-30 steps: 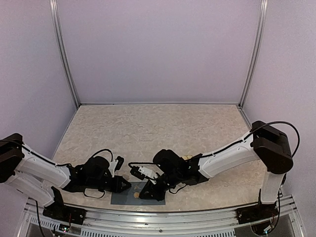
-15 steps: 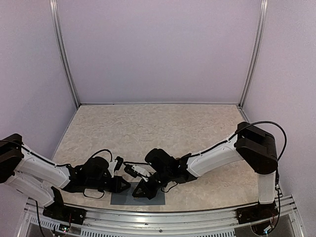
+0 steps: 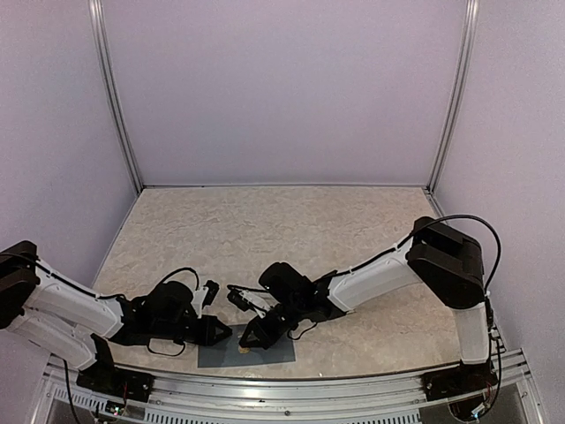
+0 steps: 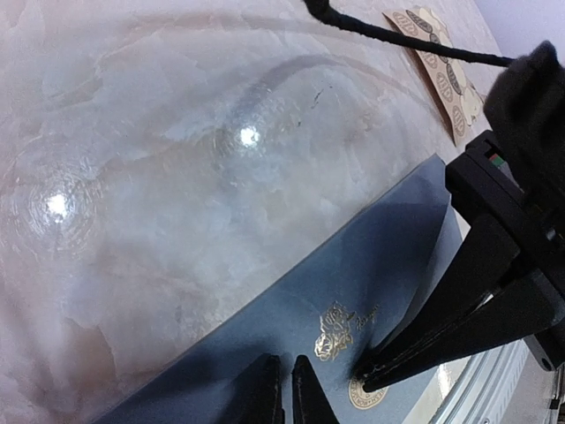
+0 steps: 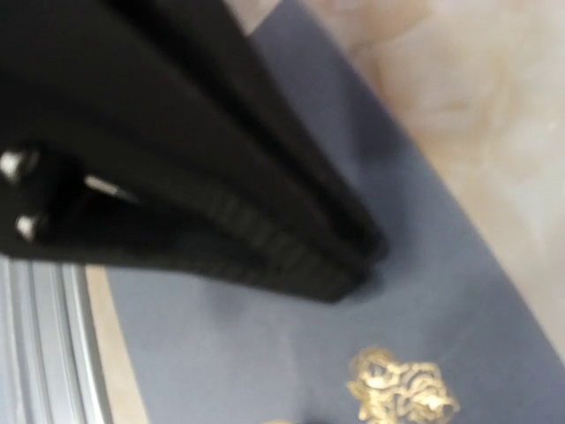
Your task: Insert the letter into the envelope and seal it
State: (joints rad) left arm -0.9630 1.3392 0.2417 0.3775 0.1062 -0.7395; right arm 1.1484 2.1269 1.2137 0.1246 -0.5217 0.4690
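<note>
Sealing step: the right gripper (image 4: 369, 373), shut and empty, should press straight down on the gold sticker (image 4: 365, 397) at its tip while the left gripper (image 4: 284, 371), likewise shut and empty, steadies the envelope (image 4: 353, 274) beneath it.

Envelope (image 3: 275, 355) on table (image 3: 265, 230) near edge; left claw (image 3: 229, 334), right claw (image 3: 246, 342) atop.

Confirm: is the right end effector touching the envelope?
Touching. In the left wrist view the right end effector, shut, presses its tip onto the envelope at the round gold sticker, with no gap showing.
</note>
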